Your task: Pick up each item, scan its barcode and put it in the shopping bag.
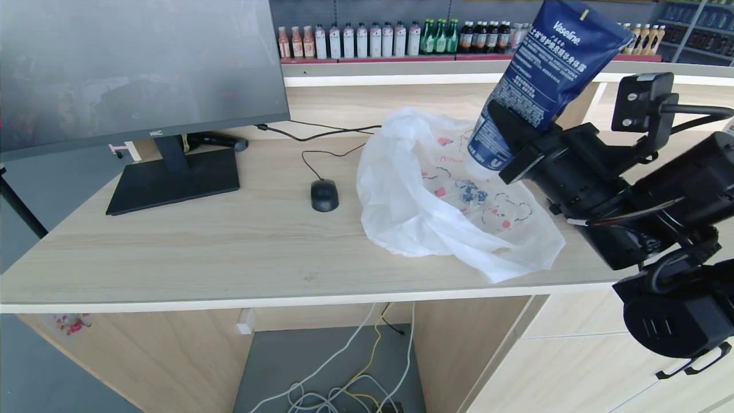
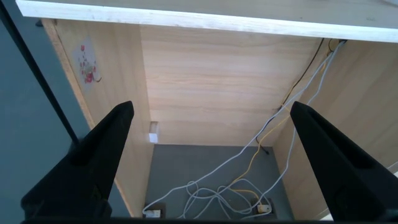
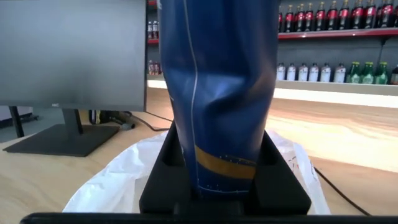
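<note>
A dark blue refill pouch (image 1: 539, 74) hangs in the air above the right part of the white shopping bag (image 1: 436, 201), tilted with its top to the right. My right gripper (image 1: 519, 146) is shut on the pouch's lower end. Up close, the pouch (image 3: 221, 87) stands squeezed between two black fingers (image 3: 165, 171), with the bag (image 3: 112, 186) beneath. The bag lies crumpled on the wooden counter (image 1: 200, 241), mouth facing right. My left gripper (image 2: 211, 168) hangs open below the counter's front edge, facing the cavity under the desk.
A monitor (image 1: 137, 63) on a black stand occupies the counter's left. A black mouse (image 1: 324, 195) lies left of the bag, and a handheld scanner (image 1: 215, 139) rests behind the monitor stand. Loose cables (image 2: 230, 186) trail on the floor under the desk. Bottles line the back shelf (image 1: 390, 40).
</note>
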Robot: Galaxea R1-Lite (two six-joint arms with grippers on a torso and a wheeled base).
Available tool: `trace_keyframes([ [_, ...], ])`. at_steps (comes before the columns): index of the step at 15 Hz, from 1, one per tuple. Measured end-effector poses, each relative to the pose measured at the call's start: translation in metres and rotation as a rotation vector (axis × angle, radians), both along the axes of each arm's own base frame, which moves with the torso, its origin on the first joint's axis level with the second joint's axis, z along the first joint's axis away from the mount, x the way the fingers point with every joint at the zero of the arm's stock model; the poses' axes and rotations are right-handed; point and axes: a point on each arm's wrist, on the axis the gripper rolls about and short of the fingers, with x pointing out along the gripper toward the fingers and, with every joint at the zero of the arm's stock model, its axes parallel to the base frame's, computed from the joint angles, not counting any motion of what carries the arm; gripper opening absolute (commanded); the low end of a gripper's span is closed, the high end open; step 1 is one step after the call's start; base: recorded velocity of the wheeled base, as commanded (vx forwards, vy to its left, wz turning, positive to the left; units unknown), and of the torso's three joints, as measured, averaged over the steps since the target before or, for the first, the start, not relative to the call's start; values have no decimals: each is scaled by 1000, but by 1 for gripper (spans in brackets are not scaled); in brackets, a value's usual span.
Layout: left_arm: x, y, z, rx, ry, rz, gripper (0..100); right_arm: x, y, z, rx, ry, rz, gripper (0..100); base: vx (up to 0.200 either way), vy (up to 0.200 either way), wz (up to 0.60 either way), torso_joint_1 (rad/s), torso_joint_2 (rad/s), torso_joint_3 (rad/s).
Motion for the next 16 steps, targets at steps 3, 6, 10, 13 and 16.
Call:
trace_keyframes([
  [3,0,0,0,0,0,0,100,15,9,-10,-19,12,13,0,0,0,0,0,0,0],
  [6,0,0,0,0,0,0,100,26,13,-18,-26,34,12,0,0,0,0,0,0,0],
  [10,0,0,0,0,0,1,100,28,19,-28,-51,59,47,0,0,0,0,0,0,0],
  [13,0,0,0,0,0,0,100,31,20,-36,-69,82,57,0,0,0,0,0,0,0],
  [16,0,0,0,0,0,0,100,34,23,-44,-82,101,65,0,0,0,0,0,0,0],
])
